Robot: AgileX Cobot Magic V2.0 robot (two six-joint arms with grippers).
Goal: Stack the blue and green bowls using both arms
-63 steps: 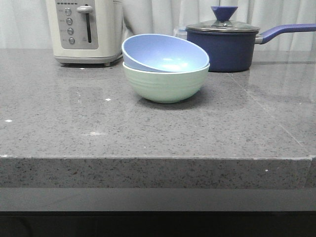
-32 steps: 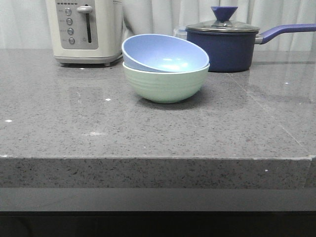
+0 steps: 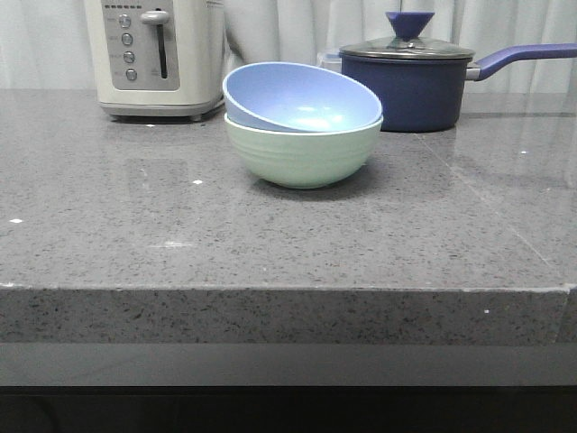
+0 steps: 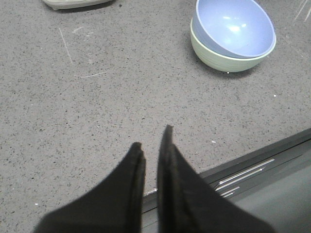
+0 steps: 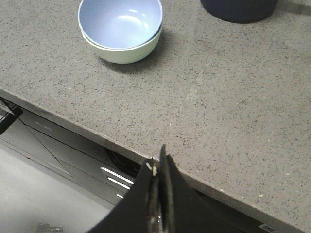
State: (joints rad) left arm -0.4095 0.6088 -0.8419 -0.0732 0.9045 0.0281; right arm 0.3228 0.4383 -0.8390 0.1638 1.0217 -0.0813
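The blue bowl (image 3: 302, 95) sits tilted inside the green bowl (image 3: 302, 158) at the back middle of the grey counter. Neither arm shows in the front view. In the left wrist view the stacked blue bowl (image 4: 233, 26) and green bowl (image 4: 218, 60) lie far from my left gripper (image 4: 153, 138), which is empty with only a narrow slit between its fingers, over the counter's front edge. In the right wrist view the blue bowl (image 5: 119, 22) and green bowl (image 5: 129, 53) are far from my right gripper (image 5: 156, 158), which is shut, empty, at the counter's edge.
A white toaster (image 3: 153, 54) stands at the back left. A dark navy lidded saucepan (image 3: 410, 90) stands at the back right, its handle pointing right. The counter's front edge (image 3: 288, 298) drops to dark cabinet fronts.
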